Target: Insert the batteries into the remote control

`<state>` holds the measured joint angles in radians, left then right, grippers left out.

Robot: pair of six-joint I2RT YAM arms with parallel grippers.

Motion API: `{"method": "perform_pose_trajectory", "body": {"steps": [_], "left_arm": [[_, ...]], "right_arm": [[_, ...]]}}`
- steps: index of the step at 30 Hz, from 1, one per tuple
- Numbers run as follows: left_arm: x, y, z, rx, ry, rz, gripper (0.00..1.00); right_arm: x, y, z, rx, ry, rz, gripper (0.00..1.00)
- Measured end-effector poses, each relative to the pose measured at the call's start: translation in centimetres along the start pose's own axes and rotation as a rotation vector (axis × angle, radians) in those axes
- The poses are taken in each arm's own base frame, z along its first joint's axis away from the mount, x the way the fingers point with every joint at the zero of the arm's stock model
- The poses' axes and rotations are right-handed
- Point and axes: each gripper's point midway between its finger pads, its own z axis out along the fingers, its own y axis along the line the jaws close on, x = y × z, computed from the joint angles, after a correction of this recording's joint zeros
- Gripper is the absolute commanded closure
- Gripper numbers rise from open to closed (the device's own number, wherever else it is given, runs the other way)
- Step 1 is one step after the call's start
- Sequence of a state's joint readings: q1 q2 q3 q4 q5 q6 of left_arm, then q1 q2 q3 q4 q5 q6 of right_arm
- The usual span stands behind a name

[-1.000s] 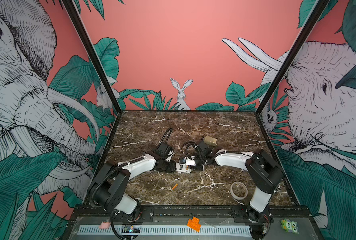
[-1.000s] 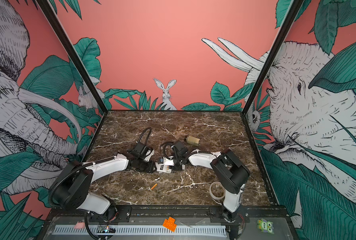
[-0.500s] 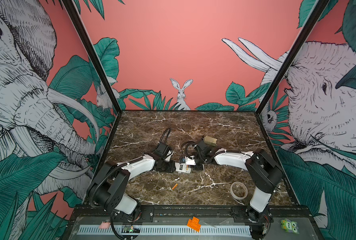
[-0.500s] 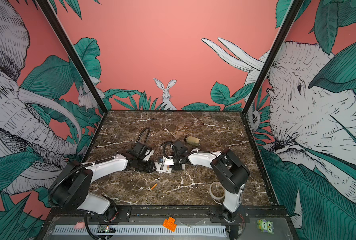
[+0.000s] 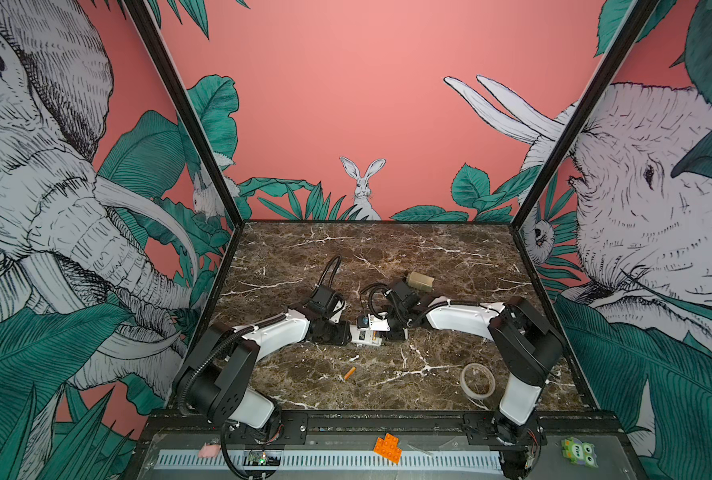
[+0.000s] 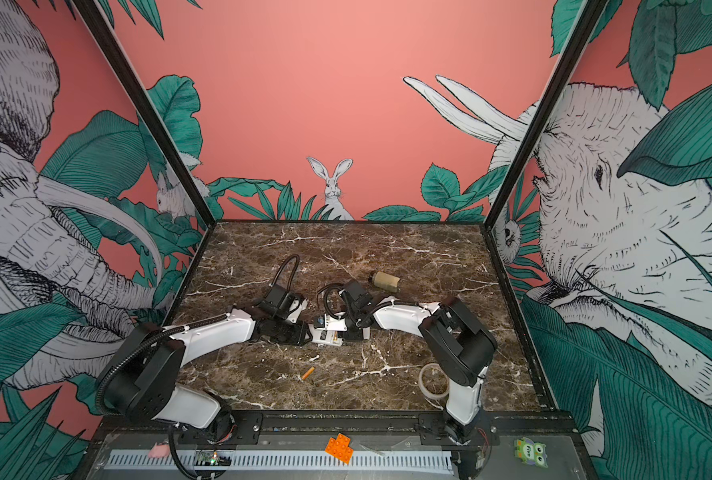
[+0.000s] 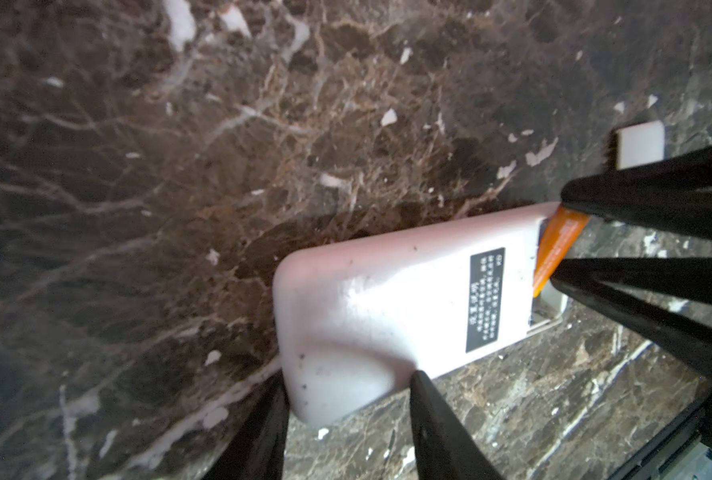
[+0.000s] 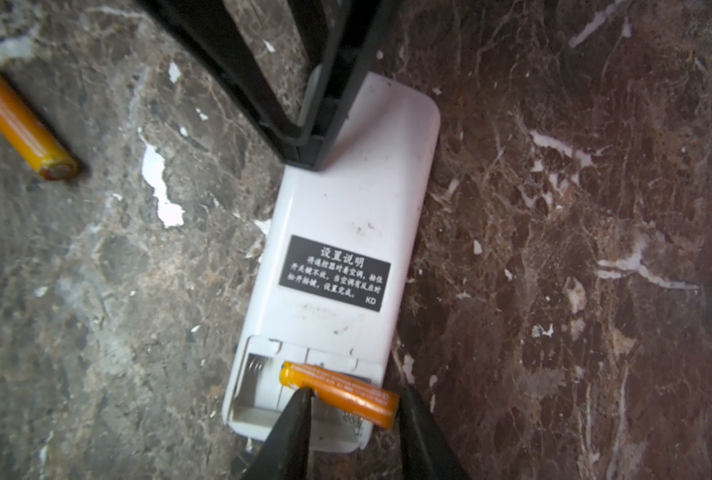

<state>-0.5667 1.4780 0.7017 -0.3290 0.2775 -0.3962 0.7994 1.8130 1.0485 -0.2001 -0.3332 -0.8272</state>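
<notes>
**A:** So where are we? The remote control (image 8: 346, 199) lies back-up on the counter (image 8: 553, 208). Its bay (image 8: 258, 392) is open, and one battery (image 8: 329, 384) sits slanted across it, outer end riding over the remote's edge.

**B:** Yep, our right gripper (image 8: 356, 399) straddles it lengthwise, jaws half-spread. Pinching or nudging, we can't tell. Our left gripper (image 7: 348, 384) clamps the remote's far-end corner. The second battery (image 8: 17, 120) lies loose beside the remote. The label (image 8: 334, 272) reads "设置说明", "KD".
</notes>
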Motion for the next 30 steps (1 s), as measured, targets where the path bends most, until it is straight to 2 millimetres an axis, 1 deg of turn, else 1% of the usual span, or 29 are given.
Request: {"method": "perform_pose_trajectory", "body": {"steps": [11, 30], "left_arm": [[-0.01, 0.04, 0.01, 0.0, -0.002, -0.004, 0.53], [0.0, 0.09, 0.01, 0.003, -0.01, -0.004, 0.54]], "right_arm": [[0.17, -0.12, -0.17, 0.013, 0.018, 0.001, 0.75], [0.27, -0.24, -0.2, -0.005, 0.046, 0.022, 0.75]]}}
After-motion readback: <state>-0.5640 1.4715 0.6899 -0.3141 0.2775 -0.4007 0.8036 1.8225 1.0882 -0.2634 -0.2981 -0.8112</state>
